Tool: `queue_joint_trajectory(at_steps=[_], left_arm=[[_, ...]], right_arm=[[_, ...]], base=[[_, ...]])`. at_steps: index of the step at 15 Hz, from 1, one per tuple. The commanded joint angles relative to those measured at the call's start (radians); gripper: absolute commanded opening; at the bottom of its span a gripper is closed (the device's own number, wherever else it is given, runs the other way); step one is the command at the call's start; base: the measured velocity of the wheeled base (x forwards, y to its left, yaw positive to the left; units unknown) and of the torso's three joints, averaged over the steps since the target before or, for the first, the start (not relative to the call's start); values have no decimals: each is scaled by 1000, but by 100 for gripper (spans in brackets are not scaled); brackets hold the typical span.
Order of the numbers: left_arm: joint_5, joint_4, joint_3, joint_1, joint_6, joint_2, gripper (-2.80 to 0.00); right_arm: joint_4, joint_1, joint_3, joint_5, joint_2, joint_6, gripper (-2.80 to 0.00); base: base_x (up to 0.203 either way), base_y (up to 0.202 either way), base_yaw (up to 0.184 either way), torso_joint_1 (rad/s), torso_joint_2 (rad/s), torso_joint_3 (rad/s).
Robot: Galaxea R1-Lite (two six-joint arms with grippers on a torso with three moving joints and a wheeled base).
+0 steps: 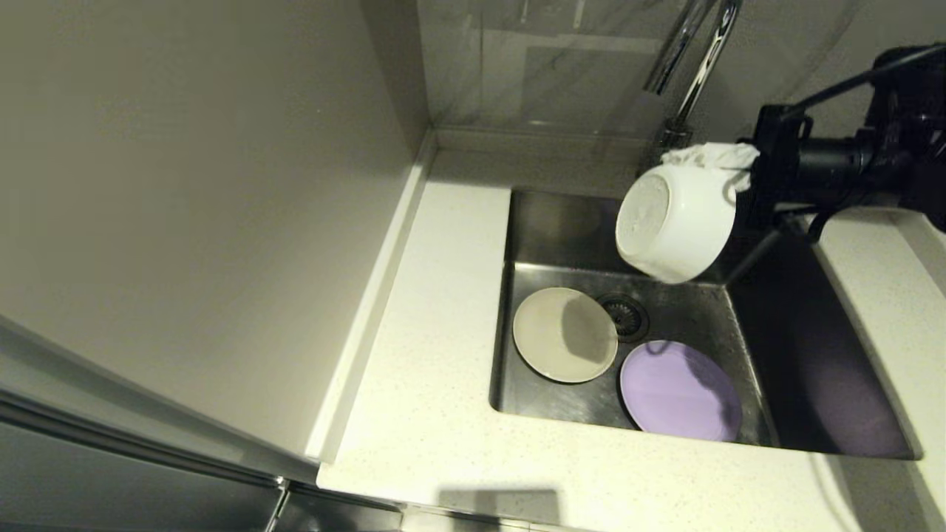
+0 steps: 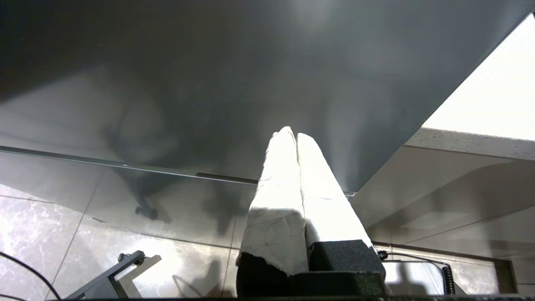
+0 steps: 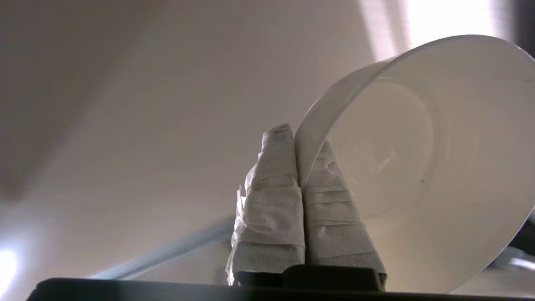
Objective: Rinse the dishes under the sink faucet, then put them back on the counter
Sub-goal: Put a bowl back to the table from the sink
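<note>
Counter (image 1: pixel 443 414): speckled, surrounded my sink (image 1: pixel 828 384).
Sink: held cream plate (image 1: pixel 565 335) and purple plate (image 1: pixel 680 391).
Right gripper (image 3: pixel 299 167): I had it clamped on the bowl (image 1: pixel 676 222) rim.
Left gripper (image 2: pixel 296 138): pressed closed, nothing held.

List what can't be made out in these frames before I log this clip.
- Faucet top: cut off by the head view's top edge; no water flow discernible.
- Sink right floor: in deep shadow, head view.
- Cream plate: partly under the bowl's shadow.
- Bowl inside: faces away in head view; right wrist view shows it, rim pinched by the right gripper.
- Left gripper: absent from head view; its position unknown.
</note>
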Motion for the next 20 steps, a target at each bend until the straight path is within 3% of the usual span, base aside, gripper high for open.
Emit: queue_joint_trajectory(at_steps=[1, 2, 5, 7, 9, 10, 12, 13, 14, 16, 20], left_arm=[[0, 0, 0, 0, -1, -3, -280], [0, 0, 0, 0, 1, -3, -280], [0, 0, 0, 0, 0, -3, -280], [0, 0, 0, 0, 1, -3, -280], [0, 0, 0, 0, -1, -3, -280], [0, 0, 0, 0, 1, -3, -280], [0, 0, 0, -1, 0, -3, -280], [0, 0, 0, 0, 0, -3, -280], [0, 0, 0, 0, 0, -3, -280], [0, 0, 0, 0, -1, -3, -280], [0, 0, 0, 0, -1, -3, -280]], right_arm=[[18, -7, 165, 7, -69, -291, -280], [101, -15, 195, 7, -112, -437, -280], [575, -29, 194, -33, -181, -721, -280], [868, -33, 168, -156, -204, -896, -280], [971, -34, 157, -298, -227, -1121, -280], [979, -35, 155, -409, -235, -1231, -280], [954, -40, 155, -712, -244, -1471, -280], [910, -52, 156, -883, -245, -1596, -280], [842, -73, 158, -988, -244, -1722, -280], [727, -135, 162, -1066, -225, -1893, -280], [477, -184, 176, -1243, -139, -2054, -280]], base=[[0, 0, 0, 0, 0, 0], [0, 0, 0, 0, 0, 0], [0, 0, 0, 0, 0, 0], [0, 0, 0, 0, 0, 0], [0, 0, 0, 0, 0, 0], [0, 0, 0, 0, 0, 0], [0, 0, 0, 0, 0, 0], [0, 0, 0, 0, 0, 0], [0, 0, 0, 0, 0, 0], [0, 0, 0, 0, 0, 0], [0, 0, 0, 0, 0, 0]])
